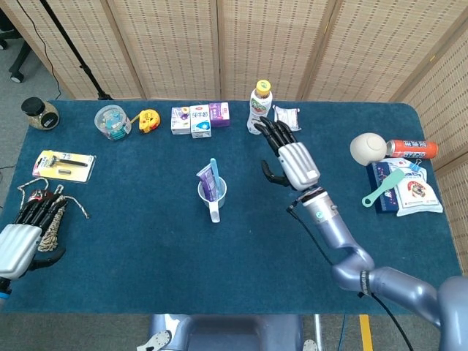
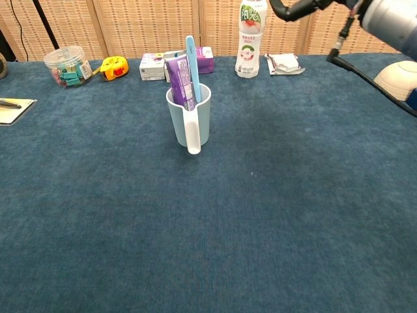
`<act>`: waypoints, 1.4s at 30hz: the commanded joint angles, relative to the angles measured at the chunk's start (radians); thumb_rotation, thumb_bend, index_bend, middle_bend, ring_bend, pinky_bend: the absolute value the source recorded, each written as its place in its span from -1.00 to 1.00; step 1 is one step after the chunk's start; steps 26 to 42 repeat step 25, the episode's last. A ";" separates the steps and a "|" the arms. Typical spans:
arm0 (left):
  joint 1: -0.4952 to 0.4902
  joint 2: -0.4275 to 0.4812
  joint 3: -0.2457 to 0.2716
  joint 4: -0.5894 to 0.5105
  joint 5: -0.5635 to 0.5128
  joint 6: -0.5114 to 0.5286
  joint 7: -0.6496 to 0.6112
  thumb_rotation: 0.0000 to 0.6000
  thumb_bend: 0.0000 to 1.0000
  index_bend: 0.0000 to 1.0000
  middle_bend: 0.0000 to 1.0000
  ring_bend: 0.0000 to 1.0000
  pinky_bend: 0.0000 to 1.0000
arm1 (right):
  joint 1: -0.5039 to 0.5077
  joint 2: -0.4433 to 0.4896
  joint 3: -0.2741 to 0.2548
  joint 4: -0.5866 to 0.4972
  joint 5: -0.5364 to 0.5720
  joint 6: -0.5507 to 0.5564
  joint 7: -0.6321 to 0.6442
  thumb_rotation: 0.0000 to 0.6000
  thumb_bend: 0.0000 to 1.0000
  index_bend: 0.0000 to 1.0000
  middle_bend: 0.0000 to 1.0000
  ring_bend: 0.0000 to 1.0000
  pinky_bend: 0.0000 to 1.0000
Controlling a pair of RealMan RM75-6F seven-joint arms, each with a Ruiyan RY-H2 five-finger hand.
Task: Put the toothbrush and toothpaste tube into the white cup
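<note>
The white cup (image 1: pixel 212 194) stands mid-table with its handle toward me; it shows pale blue-white in the chest view (image 2: pixel 189 122). A blue toothbrush (image 1: pixel 214 172) (image 2: pixel 191 62) and a purple toothpaste tube (image 1: pixel 207 182) (image 2: pixel 177 82) stand upright inside it. My right hand (image 1: pixel 289 155) hovers above the table to the cup's right, well apart from it, fingers spread and holding nothing. In the chest view only its edge (image 2: pixel 291 8) shows at the top. My left hand (image 1: pixel 31 225) lies at the table's left edge, fingers stretched over a coiled rope (image 1: pixel 51 197).
Along the back stand a drink bottle (image 1: pixel 258 107), small boxes (image 1: pixel 199 118), a yellow tape measure (image 1: pixel 148 119), a clear tub (image 1: pixel 112 121) and a foil packet (image 1: pixel 286 118). A razor pack (image 1: pixel 64 165) lies left. A bowl (image 1: pixel 368 148), red can (image 1: pixel 412 148) and packets (image 1: pixel 409 189) crowd the right.
</note>
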 commanded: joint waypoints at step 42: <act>0.112 -0.124 -0.006 0.096 0.012 0.162 0.120 1.00 -0.99 -1.00 -1.00 -1.00 -1.00 | -0.623 0.324 -0.336 -0.350 -0.064 0.462 -0.605 1.00 -1.00 -1.00 -1.00 -1.00 -1.00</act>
